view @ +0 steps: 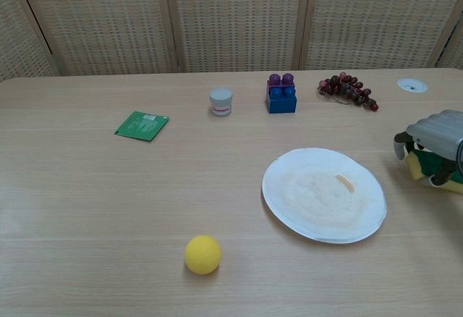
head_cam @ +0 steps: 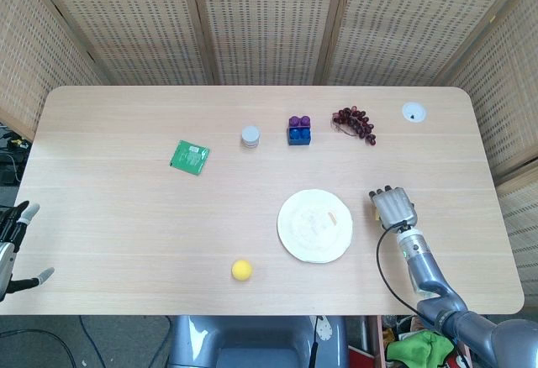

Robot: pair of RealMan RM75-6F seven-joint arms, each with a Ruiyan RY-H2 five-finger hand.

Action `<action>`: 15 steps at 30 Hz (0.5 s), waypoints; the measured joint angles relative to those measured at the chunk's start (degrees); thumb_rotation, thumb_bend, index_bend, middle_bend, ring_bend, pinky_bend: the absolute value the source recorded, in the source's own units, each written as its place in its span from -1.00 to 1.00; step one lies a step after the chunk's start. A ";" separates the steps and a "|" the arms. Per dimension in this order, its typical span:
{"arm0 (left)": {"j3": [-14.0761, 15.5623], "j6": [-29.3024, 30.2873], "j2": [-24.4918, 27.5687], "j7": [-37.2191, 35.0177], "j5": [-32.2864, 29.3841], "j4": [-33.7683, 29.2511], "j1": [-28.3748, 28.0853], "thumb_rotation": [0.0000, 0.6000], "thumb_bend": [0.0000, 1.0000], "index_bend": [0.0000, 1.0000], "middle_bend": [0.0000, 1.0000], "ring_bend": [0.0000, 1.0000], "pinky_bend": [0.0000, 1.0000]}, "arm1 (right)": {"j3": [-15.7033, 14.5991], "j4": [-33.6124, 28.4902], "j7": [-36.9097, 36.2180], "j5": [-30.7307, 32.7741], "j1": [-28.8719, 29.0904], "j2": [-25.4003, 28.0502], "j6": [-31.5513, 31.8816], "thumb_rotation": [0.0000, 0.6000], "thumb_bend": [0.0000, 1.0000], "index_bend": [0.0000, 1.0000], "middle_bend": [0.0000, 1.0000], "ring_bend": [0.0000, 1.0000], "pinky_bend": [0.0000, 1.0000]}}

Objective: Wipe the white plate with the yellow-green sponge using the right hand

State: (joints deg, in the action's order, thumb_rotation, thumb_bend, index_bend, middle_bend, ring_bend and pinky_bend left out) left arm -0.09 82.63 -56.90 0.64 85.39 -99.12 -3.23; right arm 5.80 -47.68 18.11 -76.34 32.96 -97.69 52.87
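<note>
One round white plate (view: 323,195) lies on the pale wooden table (head_cam: 118,217), with one yellow-green sponge (view: 428,170) just to its right (mostly hidden under the right hand (view: 431,137)). Around the plate are one yellow ball (view: 202,254) at its near left, one green packet (view: 142,125) far to its left, and one small white jar (view: 221,102), one blue-and-purple toy block (view: 281,93) and one bunch of dark red grapes (view: 347,90) beyond it; nothing stands between plate and sponge. The right hand rests palm-down over the sponge, fingers curled around its edges and gripping it, while the left hand (head_cam: 17,242) hangs off the table's edge far left of the plate, fingers spread and empty.
</note>
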 measured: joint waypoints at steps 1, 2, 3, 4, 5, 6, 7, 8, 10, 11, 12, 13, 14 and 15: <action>0.01 -0.01 0.02 -0.06 0.01 0.00 0.00 1.00 -1.00 -1.00 -1.00 -1.00 -1.00 | -0.04 -0.33 -0.38 -0.44 -0.04 0.25 0.73 1.00 -0.49 -0.22 -0.12 -0.28 0.08; 0.03 -0.02 0.04 -0.12 0.04 0.01 -0.02 1.00 -1.00 -1.00 -1.00 -1.00 -1.00 | -0.07 -0.84 -0.80 -0.90 -0.08 0.57 1.49 1.00 -0.49 -0.22 -0.11 -0.28 0.08; 0.04 -0.04 0.05 -0.13 0.06 0.02 -0.04 1.00 -1.00 -1.00 -1.00 -1.00 -1.00 | -0.06 -1.77 -1.39 -1.51 -0.10 1.11 2.51 1.00 -0.49 -0.22 -0.11 -0.28 0.08; 0.05 -0.09 0.06 -0.14 0.06 0.01 -0.06 1.00 -1.00 -1.00 -1.00 -1.00 -1.00 | -0.05 -2.66 -1.85 -2.00 -0.10 1.59 3.27 1.00 -0.49 -0.22 -0.11 -0.28 0.08; 0.06 -0.14 0.06 -0.15 0.06 0.00 -0.09 1.00 -1.00 -1.00 -1.00 -1.00 -1.00 | -0.05 -3.73 -2.25 -2.53 -0.07 2.21 3.92 1.00 -0.49 -0.22 -0.11 -0.28 0.08; 0.07 -0.21 0.06 -0.15 0.05 0.01 -0.12 1.00 -1.00 -1.00 -1.00 -1.00 -1.00 | -0.06 -5.36 -2.70 -3.25 0.00 3.18 4.69 1.00 -0.49 -0.22 -0.11 -0.28 0.08; 0.06 -0.33 0.04 -0.12 0.01 0.03 -0.18 1.00 -1.00 -1.00 -1.00 -1.00 -1.00 | -0.04 -6.72 -2.96 -3.81 0.10 4.00 5.23 1.00 -0.49 -0.22 -0.11 -0.28 0.08; 0.06 -0.57 0.01 -0.06 -0.09 0.07 -0.28 1.00 -1.00 -1.00 -1.00 -1.00 -1.00 | -0.01 -8.23 -3.21 -4.33 0.22 4.87 5.71 1.00 -0.49 -0.21 -0.11 -0.28 0.08; 0.05 -1.06 -0.02 -0.02 -0.28 0.08 -0.52 1.00 -1.00 -1.00 -1.00 -1.00 -1.00 | 0.11 -12.35 -3.96 -5.45 0.64 7.16 6.44 1.00 -0.49 -0.21 -0.11 -0.28 0.08; 0.03 -1.23 -0.02 -0.03 -0.35 0.08 -0.63 1.00 -1.00 -1.00 -1.00 -1.00 -1.00 | 0.20 -14.33 -4.43 -5.93 0.88 8.23 6.62 1.00 -0.49 -0.21 -0.11 -0.28 0.08; 0.01 -1.33 0.00 -0.05 -0.40 0.07 -0.72 1.00 -1.00 -1.00 -1.00 -1.00 -1.00 | 0.33 -17.09 -5.24 -6.65 1.31 9.73 6.80 1.00 -0.49 -0.21 -0.11 -0.28 0.07; 0.00 -1.41 0.02 -0.14 -0.43 0.06 -0.76 1.00 -1.00 -1.00 -1.00 -1.00 -1.00 | 0.44 -19.17 -6.02 -7.34 1.74 10.92 6.90 1.00 -0.49 -0.21 -0.11 -0.28 0.07; 0.01 -1.57 0.06 -0.32 -0.45 0.05 -0.83 1.00 -1.00 -1.00 -1.00 -1.00 -1.00 | 0.51 -21.13 -7.01 -8.25 2.28 12.17 6.96 1.00 -0.49 -0.21 -0.11 -0.28 0.07; 0.03 -1.72 0.11 -0.49 -0.46 0.04 -0.89 1.00 -1.00 -1.00 -1.00 -1.00 -1.00 | 0.54 -23.29 -8.67 -9.66 3.10 13.79 6.96 1.00 -0.49 -0.21 -0.11 -0.28 0.07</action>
State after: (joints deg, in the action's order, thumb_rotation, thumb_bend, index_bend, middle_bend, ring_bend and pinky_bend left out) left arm -0.06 80.90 -56.79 0.16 84.93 -99.08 -4.12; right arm 6.34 -70.97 9.44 -86.00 36.06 -83.90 59.83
